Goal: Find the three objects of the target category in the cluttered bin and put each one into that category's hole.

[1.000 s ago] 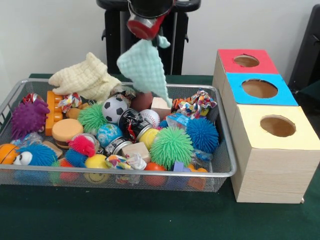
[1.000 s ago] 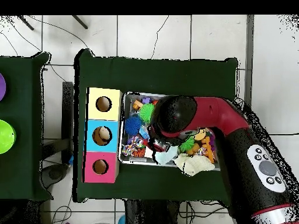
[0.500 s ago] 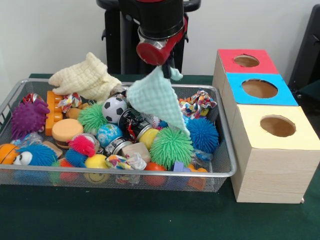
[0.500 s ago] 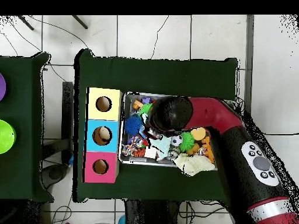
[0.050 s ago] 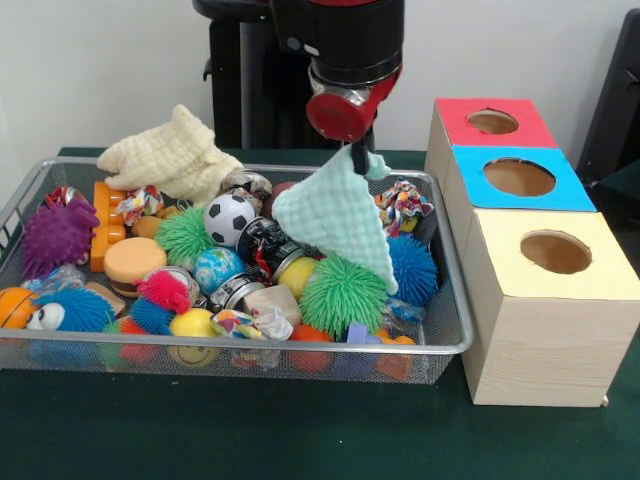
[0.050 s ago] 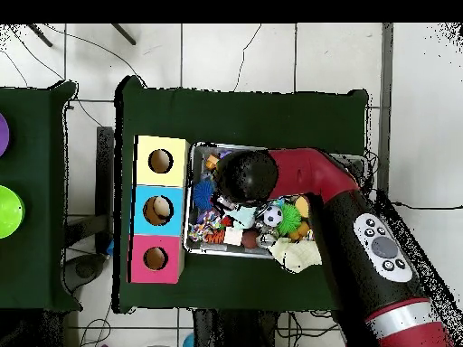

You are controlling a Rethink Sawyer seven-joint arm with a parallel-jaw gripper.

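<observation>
A mint-green cloth (image 5: 340, 215) hangs from my gripper (image 5: 358, 155), which is shut on its top corner, above the right half of the wire bin (image 5: 250, 346). The cloth's lower tip dangles over the green spiky ball (image 5: 340, 293) and the blue spiky ball (image 5: 408, 268). A cream cloth (image 5: 170, 155) lies draped on the bin's far left rim. Three boxes stand right of the bin, each with a round hole: red (image 5: 492, 122), blue (image 5: 520, 178), yellow (image 5: 555, 252). In the overhead view the arm (image 6: 271, 176) covers the gripper and only a bit of the mint cloth (image 6: 242, 217) shows.
The bin is packed with toys: a soccer ball (image 5: 229, 218), a purple spiky ball (image 5: 57, 236), an orange block (image 5: 103, 215), a knotted rope toy (image 5: 402, 202) and several small balls. Green cloth covers the table (image 5: 300, 430).
My arm has carried the mint cloth sideways toward the boxes, from over the bin's middle to over its right part, and slightly lower. The bin's contents have not moved.
</observation>
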